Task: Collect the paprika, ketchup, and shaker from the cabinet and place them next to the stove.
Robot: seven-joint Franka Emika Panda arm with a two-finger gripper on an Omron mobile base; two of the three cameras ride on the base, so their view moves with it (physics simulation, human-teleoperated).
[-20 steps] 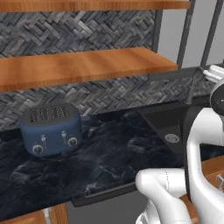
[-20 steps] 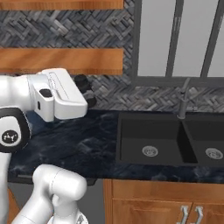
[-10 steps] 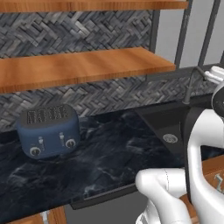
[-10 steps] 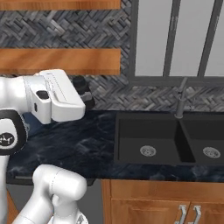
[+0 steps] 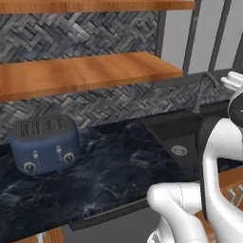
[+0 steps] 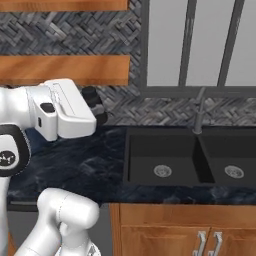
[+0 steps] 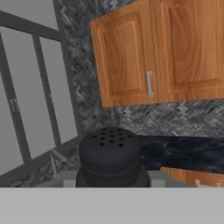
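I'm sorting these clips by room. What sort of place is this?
A kitchen, rendered rather than real: a blue toaster sits on a dark marble counter, beside a black double sink with a faucet, and closed wooden cupboards hang above.

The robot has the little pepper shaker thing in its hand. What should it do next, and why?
Probably keep carrying it and roll on to find the stove. The shaker sits right at the gripper in the hand view, seemingly held, and around it are a toaster, a sink and dark counter, not a cooktop.
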